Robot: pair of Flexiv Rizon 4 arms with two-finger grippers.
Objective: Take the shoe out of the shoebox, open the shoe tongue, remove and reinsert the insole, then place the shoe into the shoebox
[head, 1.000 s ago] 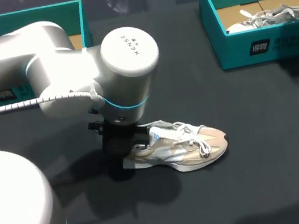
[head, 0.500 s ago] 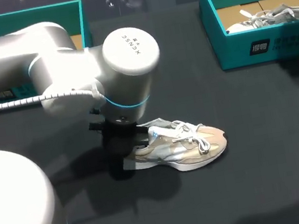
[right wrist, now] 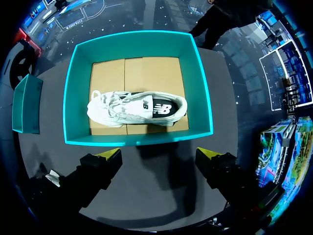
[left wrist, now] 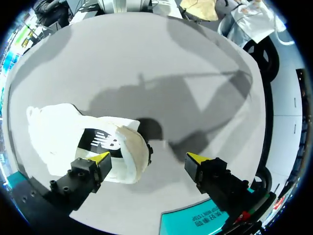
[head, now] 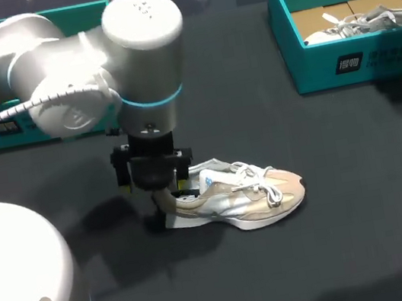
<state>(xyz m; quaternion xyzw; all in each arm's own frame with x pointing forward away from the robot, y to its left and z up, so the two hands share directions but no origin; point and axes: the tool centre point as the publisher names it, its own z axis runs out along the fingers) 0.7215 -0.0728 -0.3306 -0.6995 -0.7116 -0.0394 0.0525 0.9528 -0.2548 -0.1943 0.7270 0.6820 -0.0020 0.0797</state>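
Shoe [head: 244, 199] out on the counter [head: 329, 175], left pincer [left wrist: 149, 157] at its heel.
The shoe lies on its sole, toe to the right, well apart from the teal shoebox [right wrist: 203, 98]. The left pincer hangs over the heel, fingers apart. The right pincer [right wrist: 159, 156], fingers apart too, hovers above the shoebox, which holds a second shoe [right wrist: 137, 108].

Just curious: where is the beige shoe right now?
In the head view, the beige shoe lies mid-table, heel between the open fingers of the left tool.

Robotics lab; dark worktable [head: 359, 170], white robot arm [head: 56, 66], teal shoebox [head: 312, 74]
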